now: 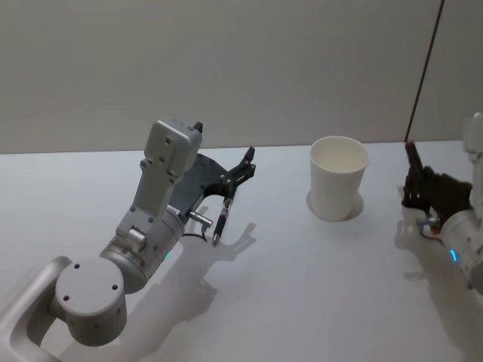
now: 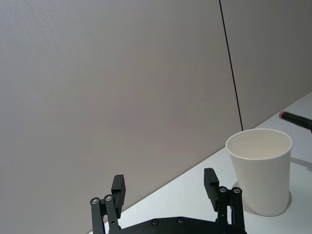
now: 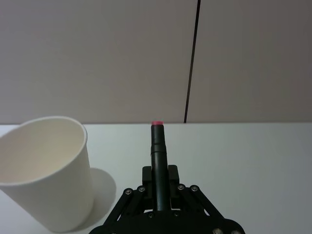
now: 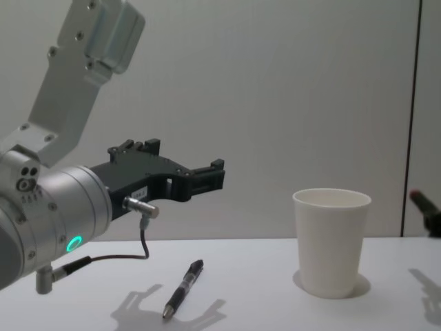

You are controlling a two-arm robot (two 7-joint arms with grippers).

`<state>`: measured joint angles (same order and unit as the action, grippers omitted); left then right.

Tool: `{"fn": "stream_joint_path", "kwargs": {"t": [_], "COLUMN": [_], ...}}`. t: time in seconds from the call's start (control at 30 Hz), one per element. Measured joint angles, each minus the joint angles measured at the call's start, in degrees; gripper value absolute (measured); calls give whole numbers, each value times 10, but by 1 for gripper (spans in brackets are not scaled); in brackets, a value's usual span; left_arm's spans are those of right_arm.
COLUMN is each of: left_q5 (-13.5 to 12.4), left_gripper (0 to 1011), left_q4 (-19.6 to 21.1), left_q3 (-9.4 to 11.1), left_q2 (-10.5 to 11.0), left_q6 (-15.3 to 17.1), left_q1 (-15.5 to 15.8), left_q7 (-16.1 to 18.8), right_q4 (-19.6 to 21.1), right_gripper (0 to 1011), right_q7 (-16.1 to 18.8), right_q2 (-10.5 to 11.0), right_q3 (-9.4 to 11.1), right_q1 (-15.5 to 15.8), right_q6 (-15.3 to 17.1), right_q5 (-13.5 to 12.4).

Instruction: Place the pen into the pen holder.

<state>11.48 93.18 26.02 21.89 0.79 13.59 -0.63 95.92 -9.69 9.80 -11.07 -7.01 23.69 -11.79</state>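
A black pen with a silver tip lies flat on the white table; it also shows low in the chest view. My left gripper hangs open above it, apart from it, fingers spread wide. The pen holder, a white paper cup, stands upright and empty to the right. At the table's right side, my right gripper is shut on a second black pen with a red end, held nearly level beside the cup.
A plain grey wall with a dark vertical seam runs behind the table. A cable hangs from the left wrist above the table.
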Motion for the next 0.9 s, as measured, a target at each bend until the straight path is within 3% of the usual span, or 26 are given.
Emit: {"fn": "stream_joint_path", "kwargs": {"t": [0.53, 0.9], "left_q5": [0, 0], "left_gripper": [1001, 1001], "left_q4": [0, 0], "left_q3": [0, 0], "left_q2": [0, 0], "left_q6": [0, 0], "left_q1": [0, 0], "left_q7": [0, 0], "right_q4": [25, 11], "right_gripper": [171, 171], "right_q7": [38, 102], "right_q2": [15, 19], "right_q3": [10, 15], "right_q1": [-3, -32], "right_q6": [-106, -188], "right_q5": [40, 49]}}
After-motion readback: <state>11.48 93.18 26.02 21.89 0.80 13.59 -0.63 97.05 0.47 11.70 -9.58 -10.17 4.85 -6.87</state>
